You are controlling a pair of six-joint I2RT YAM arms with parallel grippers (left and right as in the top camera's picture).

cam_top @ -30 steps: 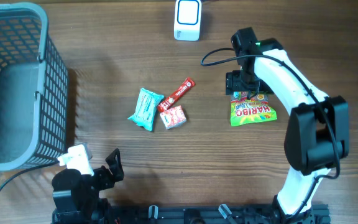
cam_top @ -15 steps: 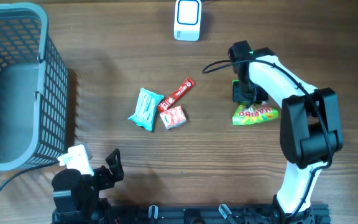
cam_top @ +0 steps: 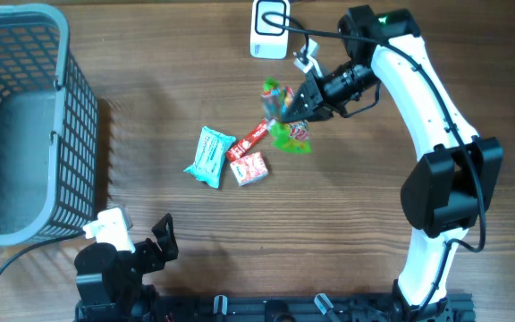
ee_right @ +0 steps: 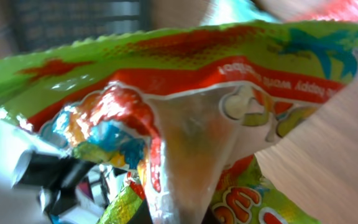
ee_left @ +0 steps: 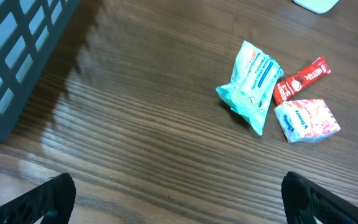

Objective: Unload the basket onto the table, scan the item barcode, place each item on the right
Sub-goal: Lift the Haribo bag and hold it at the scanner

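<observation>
The right gripper, clamped tight on the gummy bag, holds it aloft in the upper middle of the overhead frame just below the white scanner, presumably to present its barcode (the left gripper gapes empty).

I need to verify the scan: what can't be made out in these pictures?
- Barcode on the candy bag: overhead blurred by motion; right wrist too close, only print shows.
- Right gripper fingertips: overhead, hidden by the bag.
- Scanner: overhead, top cut off by the edge.
</observation>
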